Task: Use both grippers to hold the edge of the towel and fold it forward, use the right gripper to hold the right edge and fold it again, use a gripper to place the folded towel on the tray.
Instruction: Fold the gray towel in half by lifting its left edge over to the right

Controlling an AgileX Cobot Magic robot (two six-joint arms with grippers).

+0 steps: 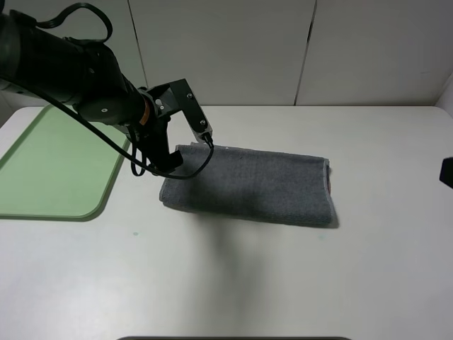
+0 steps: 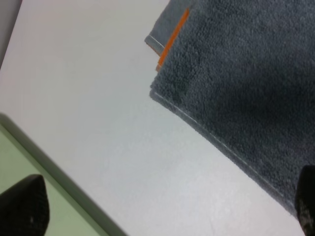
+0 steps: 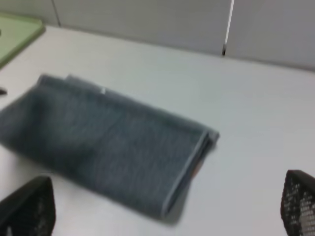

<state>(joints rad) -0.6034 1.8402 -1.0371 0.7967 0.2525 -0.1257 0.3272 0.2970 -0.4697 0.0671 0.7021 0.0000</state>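
Note:
The dark grey towel (image 1: 248,185) lies folded into a long band in the middle of the white table. An orange stripe (image 1: 328,181) shows at its right end. My left gripper (image 1: 164,161) hangs just above the towel's left end, jaws open and empty. In the left wrist view its fingertips (image 2: 25,209) stand wide apart over the table beside the towel's (image 2: 246,73) corner. Only a black sliver of my right gripper (image 1: 447,172) shows at the right edge, away from the towel. It is open (image 3: 165,211), facing the towel (image 3: 108,137). The pale green tray (image 1: 49,163) lies at the left.
A pale panelled wall (image 1: 283,49) runs along the far side of the table. The left arm's thick black body and cables (image 1: 64,64) hang over the tray's far end. The tray's rim (image 2: 29,147) lies close to the left fingers.

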